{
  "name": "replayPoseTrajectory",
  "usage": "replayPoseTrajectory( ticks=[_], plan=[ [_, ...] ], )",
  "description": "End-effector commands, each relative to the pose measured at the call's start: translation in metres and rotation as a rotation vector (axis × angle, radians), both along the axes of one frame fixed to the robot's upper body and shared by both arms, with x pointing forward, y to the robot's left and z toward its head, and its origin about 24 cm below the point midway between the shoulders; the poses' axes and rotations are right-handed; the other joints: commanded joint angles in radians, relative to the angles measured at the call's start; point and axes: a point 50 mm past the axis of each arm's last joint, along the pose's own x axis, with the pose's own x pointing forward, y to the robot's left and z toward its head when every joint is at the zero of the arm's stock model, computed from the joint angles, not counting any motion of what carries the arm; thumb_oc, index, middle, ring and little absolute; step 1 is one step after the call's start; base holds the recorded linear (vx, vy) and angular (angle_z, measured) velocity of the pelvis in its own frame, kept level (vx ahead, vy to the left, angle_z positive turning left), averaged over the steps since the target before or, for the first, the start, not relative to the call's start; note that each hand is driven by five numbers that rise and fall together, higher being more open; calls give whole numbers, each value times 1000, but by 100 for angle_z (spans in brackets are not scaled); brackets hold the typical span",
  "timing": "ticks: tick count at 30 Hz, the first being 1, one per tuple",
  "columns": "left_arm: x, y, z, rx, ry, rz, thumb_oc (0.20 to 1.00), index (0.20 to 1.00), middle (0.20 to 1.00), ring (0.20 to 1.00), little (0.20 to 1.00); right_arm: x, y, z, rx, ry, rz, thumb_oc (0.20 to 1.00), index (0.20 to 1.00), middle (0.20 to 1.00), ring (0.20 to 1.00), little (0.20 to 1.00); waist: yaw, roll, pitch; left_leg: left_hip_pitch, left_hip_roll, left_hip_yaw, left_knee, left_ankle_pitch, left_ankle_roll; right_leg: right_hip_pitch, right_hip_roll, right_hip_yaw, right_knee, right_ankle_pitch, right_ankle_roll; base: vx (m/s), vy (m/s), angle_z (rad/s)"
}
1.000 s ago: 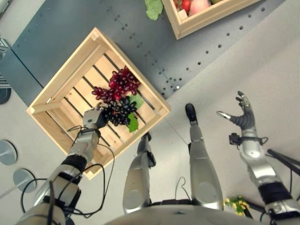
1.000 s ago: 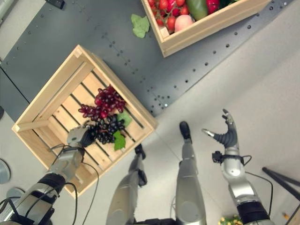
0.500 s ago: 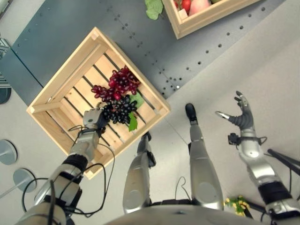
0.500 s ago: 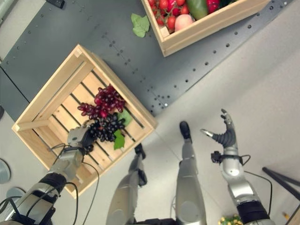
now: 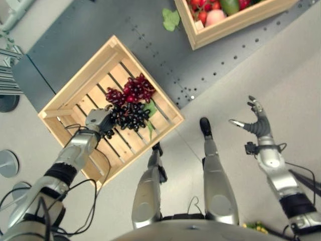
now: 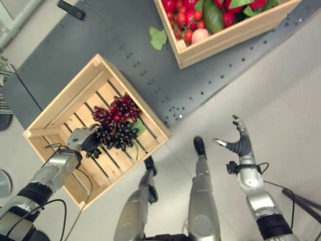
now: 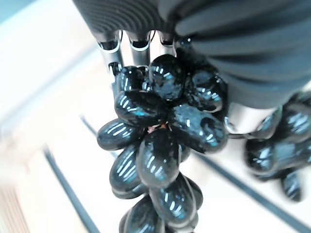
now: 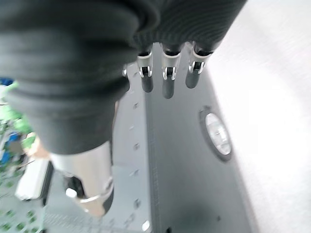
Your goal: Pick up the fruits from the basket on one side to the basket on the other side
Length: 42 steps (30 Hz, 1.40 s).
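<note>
Your left hand (image 5: 99,121) had its fingers curled round the black grape bunch (image 5: 128,115), low in the near crate (image 5: 76,81) on the left; your right hand (image 5: 256,122) hung spread and empty. One red grape bunch (image 5: 131,90) still lay there, so two bunches remained, while the far crate (image 6: 231,33) held many fruits

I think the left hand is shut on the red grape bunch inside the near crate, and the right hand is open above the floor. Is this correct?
Not quite: the left hand is shut on the black grape bunch, as the left wrist view shows. The red grape bunch lies beside it in the near crate, ungrasped. The right hand is open above the floor, as you say.
</note>
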Motion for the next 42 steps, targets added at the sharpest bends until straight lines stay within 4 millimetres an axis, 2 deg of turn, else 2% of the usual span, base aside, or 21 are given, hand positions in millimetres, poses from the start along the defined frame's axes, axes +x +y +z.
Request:
replayPoseTrajectory(
  ticks=[1, 2, 4, 9, 12, 18, 25, 29, 35, 39, 42],
  plan=[
    [3, 18, 48, -16, -133, 28, 200, 200, 200, 200, 200, -1, 0, 22, -41, -63, 67, 1000, 1000, 1000, 1000, 1000, 11, 27, -12, -13, 1, -45, 26, 9, -30, 11, 56, -18, 103, -171, -20, 13, -23, 9],
    [2, 18, 48, -16, -132, 29, 200, 200, 200, 200, 200, -1, 0, 21, -40, -63, 68, 1000, 1000, 1000, 1000, 1000, 10, 26, -11, -12, 1, -45, 26, 9, -31, 12, 56, -19, 103, -171, -21, 34, -54, 8],
    [-5, 18, 64, 12, -163, -1, 200, 200, 200, 200, 200, -1, 0, 18, -68, -25, 91, 1000, 1000, 1000, 1000, 1000, 21, 37, -34, 7, 6, -52, 26, 7, -33, 39, 62, -30, 103, -185, -27, 40, -51, 9],
    [-15, 13, 91, 12, -224, -58, 200, 200, 200, 200, 200, 3, 6, 15, -118, 24, 146, 1000, 1000, 1000, 1000, 1000, 35, 54, -67, 39, 11, -65, 30, -2, -35, 85, 68, -44, 102, -204, -37, 38, -38, 9],
    [-17, 8, 98, 12, -243, -82, 200, 200, 200, 200, 200, 6, 10, 15, -128, 43, 172, 1000, 1000, 1000, 1000, 1000, 45, 61, -87, 52, 12, -72, 31, -6, -34, 105, 71, -53, 101, -213, -42, 24, -33, 22],
    [-17, -9, 115, 13, -286, -147, 200, 200, 200, 200, 200, 23, 28, 37, -172, 5, 263, 1000, 1000, 1000, 1000, 1000, 54, 73, -123, 77, 14, -88, 33, -16, -35, 150, 78, -69, 99, -232, -51, 24, -31, 14],
    [-12, -34, 131, -35, -362, -228, 200, 200, 200, 200, 200, 49, 64, 68, -250, -56, 367, 1000, 1000, 1000, 1000, 1000, 74, 78, -161, 99, 11, -107, 38, -28, -31, 189, 84, -86, 95, -244, -62, 24, -21, 10],
    [-10, -49, 134, -55, -371, -275, 200, 200, 200, 200, 200, 64, 85, 74, -211, -55, 394, 1000, 1000, 1000, 1000, 1000, 86, 82, -185, 112, 8, -117, 42, -33, -28, 214, 88, -93, 96, -251, -67, 24, -22, 8],
    [0, -83, 153, -87, -430, -391, 200, 200, 200, 200, 200, 92, 126, 90, -177, -58, 478, 1000, 1000, 1000, 1000, 1000, 99, 87, -211, 122, 5, -134, 46, -36, -27, 237, 91, -106, 96, -260, -72, 14, -14, 9],
    [6, -103, 156, -109, -441, -453, 200, 200, 200, 200, 200, 106, 144, 94, -152, -41, 482, 1000, 1000, 1000, 1000, 1000, 108, 89, -231, 126, 5, -143, 47, -37, -27, 251, 93, -112, 93, -264, -73, 11, -9, 10],
    [14, -123, 161, -107, -447, -506, 200, 200, 200, 200, 200, 119, 155, 115, -145, -72, 475, 1000, 1000, 1000, 1000, 1000, 112, 90, -247, 123, 4, -149, 48, -36, -28, 255, 93, -119, 93, -264, -72, 4, -5, 8]
  ],
)
